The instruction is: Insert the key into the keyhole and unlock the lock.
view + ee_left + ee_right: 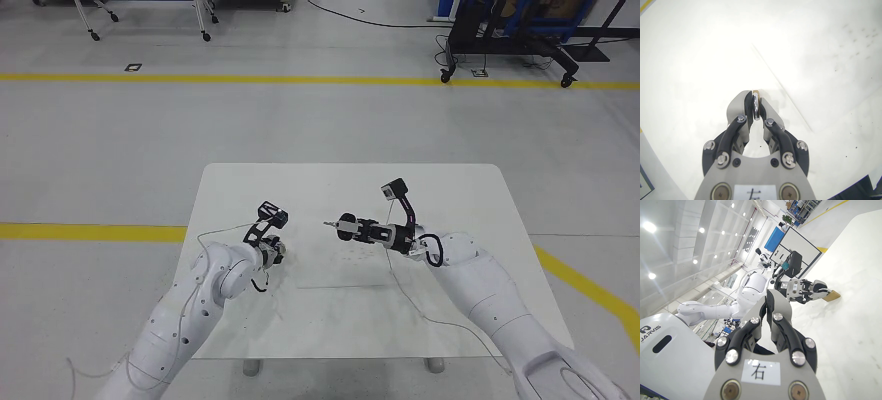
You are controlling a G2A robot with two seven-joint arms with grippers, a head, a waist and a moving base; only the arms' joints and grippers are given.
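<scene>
A brass padlock (pixel 832 295) rests on the white table (pixel 430 190), and my left gripper (pixel 822 291) is shut on its silver shackle (pixel 755 110). The brass body (pixel 755 92) sticks out just past the left gripper (pixel 755 97) fingertips. My right gripper (pixel 340 225) hovers a short way to the right of the lock and points toward it. It is shut, with a thin key tip (pixel 327 223) protruding from it. In the right wrist view the right fingers (pixel 770 302) are pressed together and hide the key. A gap of table separates key and lock.
The left gripper (pixel 274 251) is left of the table's centre. A faint straight line (pixel 780 85) and small dark specks (pixel 857 43) mark the tabletop. Cabinets and carts stand on the floor beyond the table edges.
</scene>
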